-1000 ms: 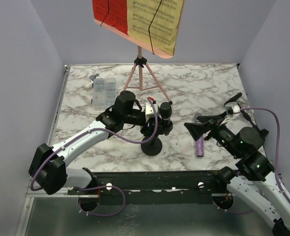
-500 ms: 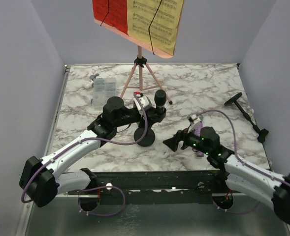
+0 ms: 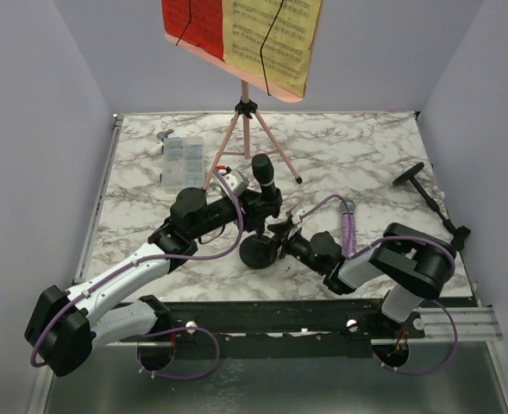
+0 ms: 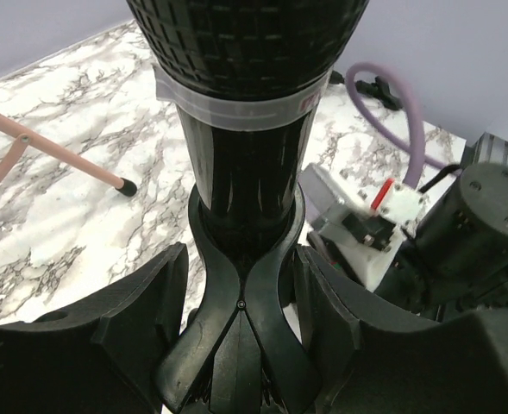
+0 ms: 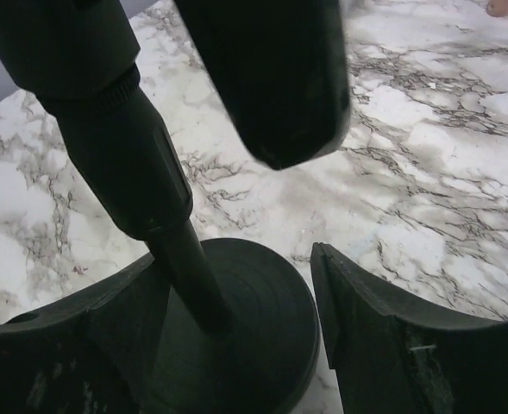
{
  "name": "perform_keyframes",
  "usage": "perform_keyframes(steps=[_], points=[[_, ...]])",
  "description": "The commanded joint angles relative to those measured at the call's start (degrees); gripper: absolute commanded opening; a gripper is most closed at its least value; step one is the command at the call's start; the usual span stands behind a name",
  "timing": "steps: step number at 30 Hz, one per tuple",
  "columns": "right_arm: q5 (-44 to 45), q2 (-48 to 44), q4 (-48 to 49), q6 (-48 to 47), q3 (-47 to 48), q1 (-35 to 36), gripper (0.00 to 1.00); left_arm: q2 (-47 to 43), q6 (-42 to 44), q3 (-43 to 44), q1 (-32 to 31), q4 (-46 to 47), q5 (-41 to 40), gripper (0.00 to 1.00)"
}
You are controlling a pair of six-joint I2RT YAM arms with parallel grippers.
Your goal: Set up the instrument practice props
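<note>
Change, left arm: over the last second the left gripper [image 4: 239, 293] keeps the black round-based mic holder [image 3: 258, 250], with the black microphone [image 3: 261, 172] seated in it, in roughly the same spot just ahead of the pink tripod music rack [image 3: 245, 129].
Change, right arm: the right gripper [image 3: 279, 237] swings in from the right edge and now sits at the holder's base, its jaws narrowing.
Meaning for the task: judged as a two-arm placement, with the right arm steadying the base while the first microphone is stood up.
Remaining props: the purple glitter microphone [image 3: 348, 228] lies flat right of the middle of the bench. The second black holder [image 3: 426, 191] lies on its side at the right edge.
Already in place: the red sheet [image 3: 193, 21] and yellow sheet [image 3: 271, 39] are on the rack.
Left wrist view only: the left gripper is clenched on the holder's forked clip, with the microphone upright in the fork.
Right wrist view only: the right gripper's fingers [image 5: 366, 345] straddle the stem and disc unclamped, with marble showing beside the disc.
Undetermined: whether the disc touches the bench.
</note>
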Motion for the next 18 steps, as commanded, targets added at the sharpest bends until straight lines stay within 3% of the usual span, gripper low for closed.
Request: perform_keyframes(steps=[1, 8, 13, 15, 18], points=[[4.7, 8.3, 15.8, -4.2, 0.7, 1.9, 0.7, -3.7, -2.7, 0.8, -0.3, 8.9, -1.8, 0.0], [9.2, 21.6, 31.3, -4.4, -2.2, 2.3, 0.68, -6.5, -2.5, 2.2, -0.3, 8.8, -2.2, 0.0], [9.1, 22.3, 30.3, -6.3, -1.0, 2.3, 0.66, -8.0, -1.9, 1.6, -0.3, 7.7, -2.7, 0.0], [8.5, 21.0, 29.6, -7.0, -0.8, 2.3, 0.71, -7.9, -1.9, 1.0, -0.3, 7.6, -2.8, 0.0], [8.0, 14.2, 20.9, -6.6, -0.3, 2.3, 0.89, -8.1, -1.7, 0.5, -0.3, 6.9, -3.8, 0.0]])
